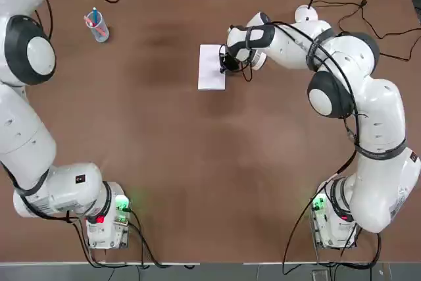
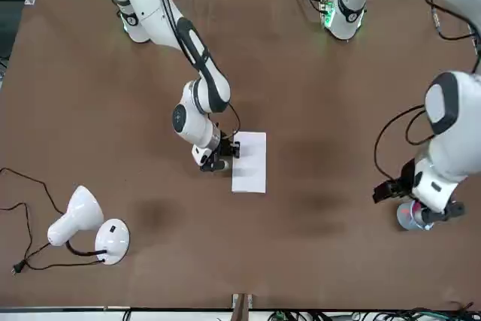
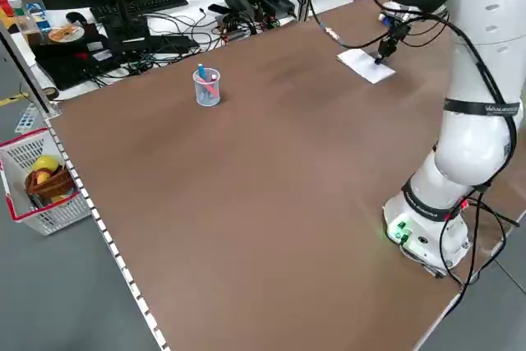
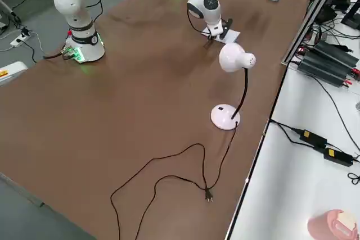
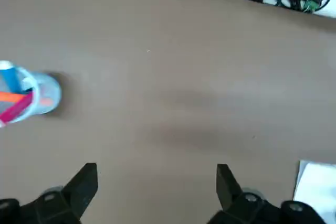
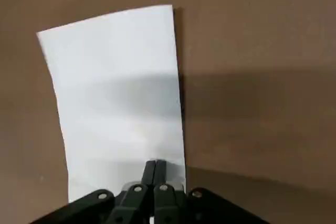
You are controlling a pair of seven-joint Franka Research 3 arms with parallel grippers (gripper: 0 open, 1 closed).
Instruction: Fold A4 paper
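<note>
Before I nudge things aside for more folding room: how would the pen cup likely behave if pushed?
The cup may tip if pushed near its rim, since it stands upright and is taller than wide. It looks light, being thin-walled and holding only a few pens. Its round wall suggests it could roll once toppled.

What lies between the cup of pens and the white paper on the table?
Only bare brown tabletop, as the top view shows.

White arms had black joint bands; black cables trailed behind the fingers (image 6: pixel 160 170) (round silver screws sat just below the fingertips).
</note>
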